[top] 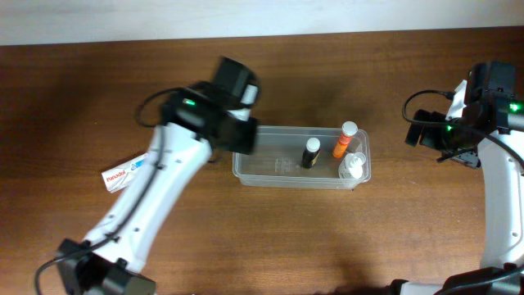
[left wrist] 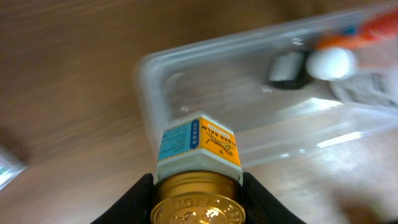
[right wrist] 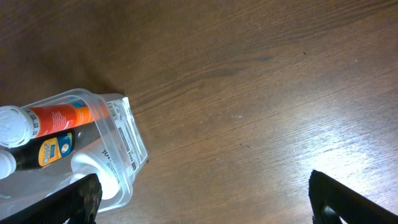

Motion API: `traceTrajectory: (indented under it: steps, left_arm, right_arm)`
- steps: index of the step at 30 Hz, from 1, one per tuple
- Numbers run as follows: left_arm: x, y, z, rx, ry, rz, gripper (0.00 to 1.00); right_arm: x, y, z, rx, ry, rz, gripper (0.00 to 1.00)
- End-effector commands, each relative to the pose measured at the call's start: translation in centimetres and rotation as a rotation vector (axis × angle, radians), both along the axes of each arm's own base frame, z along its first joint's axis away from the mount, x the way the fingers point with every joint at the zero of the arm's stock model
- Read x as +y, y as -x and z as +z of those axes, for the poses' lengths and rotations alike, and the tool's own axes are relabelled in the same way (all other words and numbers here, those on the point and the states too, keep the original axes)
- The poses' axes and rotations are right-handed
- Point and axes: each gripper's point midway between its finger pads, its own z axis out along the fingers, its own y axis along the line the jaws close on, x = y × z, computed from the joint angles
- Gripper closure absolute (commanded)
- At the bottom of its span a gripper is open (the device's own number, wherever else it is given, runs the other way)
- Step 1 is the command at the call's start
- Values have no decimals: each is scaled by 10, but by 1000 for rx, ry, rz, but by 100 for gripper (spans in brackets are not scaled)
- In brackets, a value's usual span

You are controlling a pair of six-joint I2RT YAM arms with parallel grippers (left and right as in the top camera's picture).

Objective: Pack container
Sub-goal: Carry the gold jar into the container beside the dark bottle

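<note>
The clear plastic container (top: 270, 174) sits mid-table, holding a black bottle (top: 310, 153), an orange bottle (top: 345, 140) and a clear white-capped bottle (top: 354, 166) at its right end. My left gripper (top: 239, 136) is over the container's left end. In the left wrist view, the left gripper (left wrist: 198, 200) is shut on a gold-lidded jar with a blue and orange label (left wrist: 199, 148), held above the container's left edge (left wrist: 186, 68). My right gripper (right wrist: 202, 199) is open and empty, to the right of the container (right wrist: 121, 134).
A white and red box (top: 123, 174) lies on the table left of the container, partly under my left arm. The right arm (top: 491, 106) stands at the table's right edge. The table is dark brown wood.
</note>
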Motion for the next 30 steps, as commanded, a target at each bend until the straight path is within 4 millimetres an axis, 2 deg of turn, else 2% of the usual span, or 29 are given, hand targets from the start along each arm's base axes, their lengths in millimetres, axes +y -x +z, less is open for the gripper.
traceTrajectory:
  steps: [1, 9, 12, 15, 17, 18, 23, 26, 30]
  left_arm:
    - [-42, 12, -23, 39, -4, -65, 80]
    - [-105, 21, -101, 173, 11, -157, 81]
    - [-113, 28, -130, 244, -1, -172, 80]
    - [-115, 33, -149, 279, -28, -178, 80]
    - [-115, 33, -152, 284, -32, -180, 68]
    - [-115, 33, -152, 283, -31, -180, 58]
    - [-118, 26, -138, 256, -28, -183, 37]
    - [-116, 11, -108, 190, -56, -174, 32]
    - [-98, -10, -50, 86, -115, -125, 24]
  right_arm:
    - [-1, 1, -2, 7, -6, -8, 2]
    - [-1, 1, -2, 7, -6, -8, 2]
    - [-1, 1, -2, 7, -6, -8, 2]
    - [-1, 1, -2, 7, -6, -8, 2]
    - [-1, 1, -2, 7, -6, -9, 2]
    - [-1, 1, -2, 7, -6, -9, 2]
    - [-1, 1, -2, 7, -6, -8, 2]
    - [-1, 1, -2, 8, -6, -8, 2]
    - [-1, 1, -2, 8, -6, -8, 2]
